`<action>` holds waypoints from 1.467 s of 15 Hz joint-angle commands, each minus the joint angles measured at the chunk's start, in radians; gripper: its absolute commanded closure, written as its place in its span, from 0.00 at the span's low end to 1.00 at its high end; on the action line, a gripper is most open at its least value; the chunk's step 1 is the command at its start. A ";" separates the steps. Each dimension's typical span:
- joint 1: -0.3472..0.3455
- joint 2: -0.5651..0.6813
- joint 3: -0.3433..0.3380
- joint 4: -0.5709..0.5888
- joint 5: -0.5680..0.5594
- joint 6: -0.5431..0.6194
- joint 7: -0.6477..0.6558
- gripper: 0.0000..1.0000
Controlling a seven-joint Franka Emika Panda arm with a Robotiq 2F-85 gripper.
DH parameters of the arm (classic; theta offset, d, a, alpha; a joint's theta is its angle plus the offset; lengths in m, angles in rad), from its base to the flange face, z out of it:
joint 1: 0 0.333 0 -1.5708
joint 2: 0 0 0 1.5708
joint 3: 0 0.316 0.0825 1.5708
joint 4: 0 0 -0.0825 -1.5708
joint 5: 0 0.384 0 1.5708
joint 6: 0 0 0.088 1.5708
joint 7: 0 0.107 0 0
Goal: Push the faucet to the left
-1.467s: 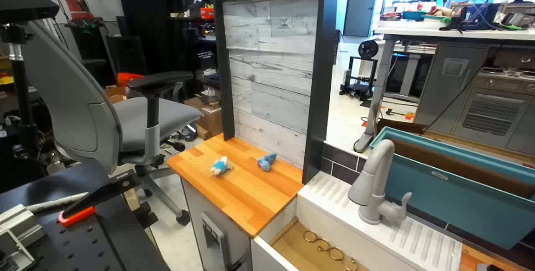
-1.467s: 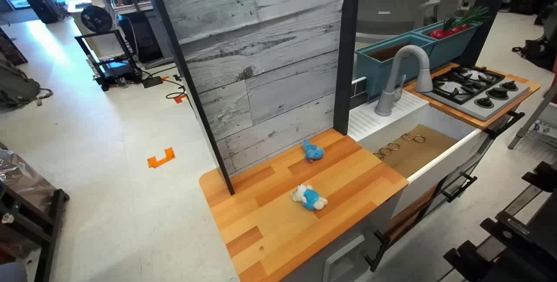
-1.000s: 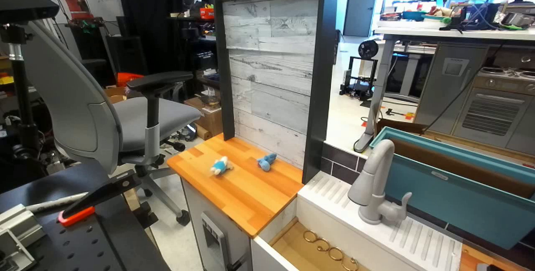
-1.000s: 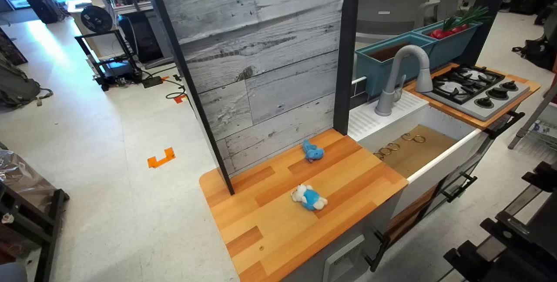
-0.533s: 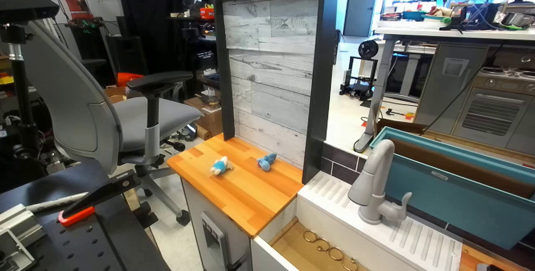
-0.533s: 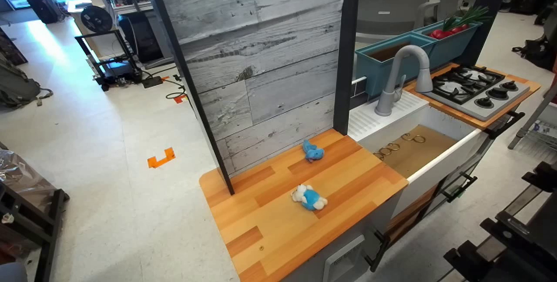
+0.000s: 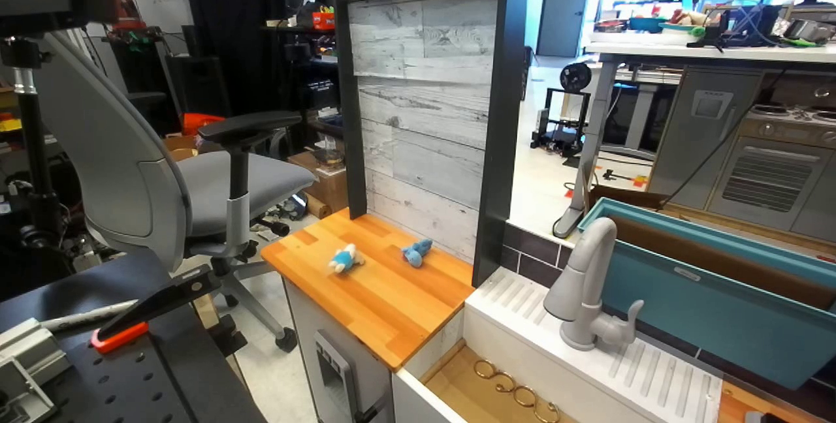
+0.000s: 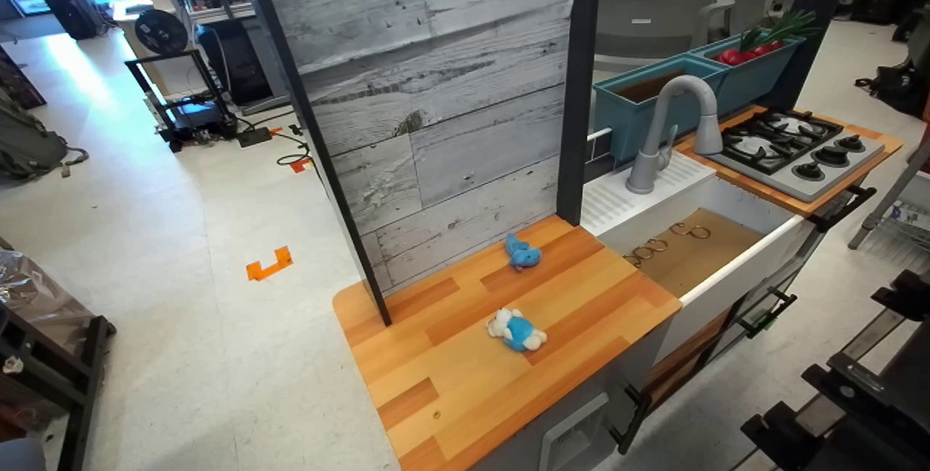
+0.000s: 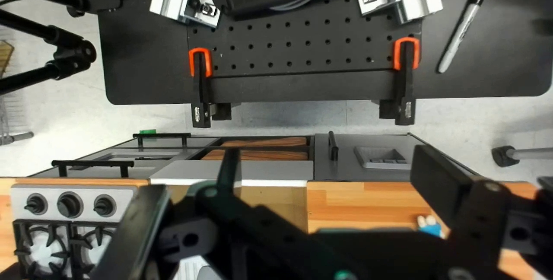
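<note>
The faucet, a light grey tap, stands upright on the white ribbed ledge behind the sink in both exterior views [image 7: 591,296] [image 8: 654,133]. Its curved spout points forward over the sink edge. In the wrist view it is mostly hidden behind my gripper. My gripper [image 9: 289,185] is open and empty in the wrist view, its black fingers wide apart. It is high above, with sink, wood counter and stove seen beyond it. In an exterior view only a blurred dark part of the arm or gripper shows at the upper left, well apart from the faucet.
A teal planter [image 7: 712,305] stands behind the faucet. A grey plank panel [image 8: 436,107] with dark posts rises beside the sink. Two small plush toys [image 8: 517,329] [image 8: 523,251] lie on the wood counter [image 8: 465,384]. A stove [image 8: 792,147] adjoins the sink [image 8: 748,260].
In an exterior view the dark arm part at the upper left has shifted and comes further into the picture, toward the right. The faucet and the toys have not moved.
</note>
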 commanded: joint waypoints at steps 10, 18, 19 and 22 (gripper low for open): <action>-0.070 0.557 -0.134 0.154 -0.356 0.387 0.223 0.00; -0.031 0.781 -0.275 0.249 -0.312 0.742 0.327 0.00; -0.015 0.805 -0.300 0.256 -0.322 0.807 0.340 0.00; 0.053 0.878 -0.392 0.289 -0.317 0.995 0.357 0.00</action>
